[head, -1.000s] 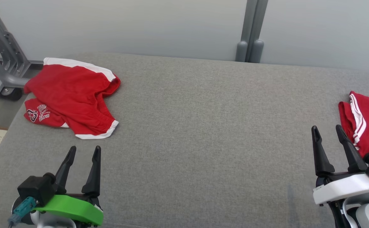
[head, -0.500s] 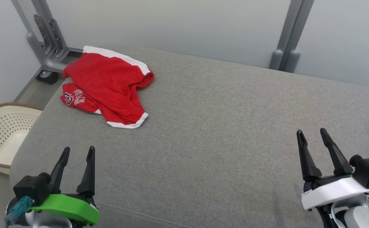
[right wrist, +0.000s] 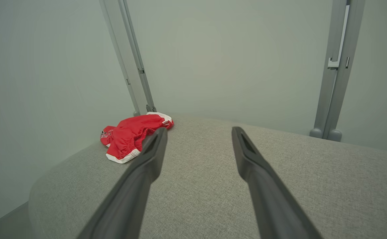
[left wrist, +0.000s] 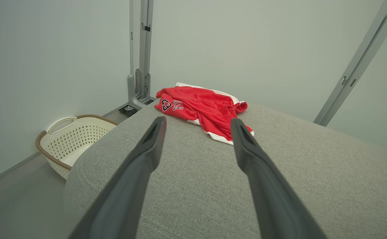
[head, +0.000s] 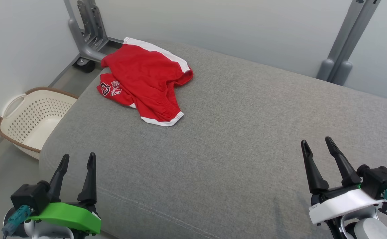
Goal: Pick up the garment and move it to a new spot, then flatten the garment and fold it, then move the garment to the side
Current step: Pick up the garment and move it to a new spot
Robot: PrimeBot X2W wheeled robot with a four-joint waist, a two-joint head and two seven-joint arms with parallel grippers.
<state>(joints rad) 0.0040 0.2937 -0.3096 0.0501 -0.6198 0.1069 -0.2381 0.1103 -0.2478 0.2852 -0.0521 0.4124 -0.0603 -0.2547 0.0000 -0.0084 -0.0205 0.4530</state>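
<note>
one red garment, a pair of shorts with white trim and white lettering on one leg, lies crumpled on the grey padded surface. it sits well ahead of the left gripper and a little to the right of its fingers. it is far ahead and well to the left of the right gripper.

there are two grippers, each with two long dark fingers, four fingers in all. the left pair rises from a green mount and the right pair from a white one. both pairs are released, spread wide with nothing between them, and neither touches the garment.

in the left wrist view the garment lies beyond the gap between the two fingertips, and the right-hand tip overlaps its white hem in the picture. in the right wrist view it lies past the left-hand fingertip and off to that side, near the far corner of the surface.

one cream perforated basket with a brown rim stands on the floor, to the left of the left fingers and lower than the surface. two grey metal posts stand by the pale wall. one post is beyond the garment, and the other post is far ahead of the right fingers.
</note>
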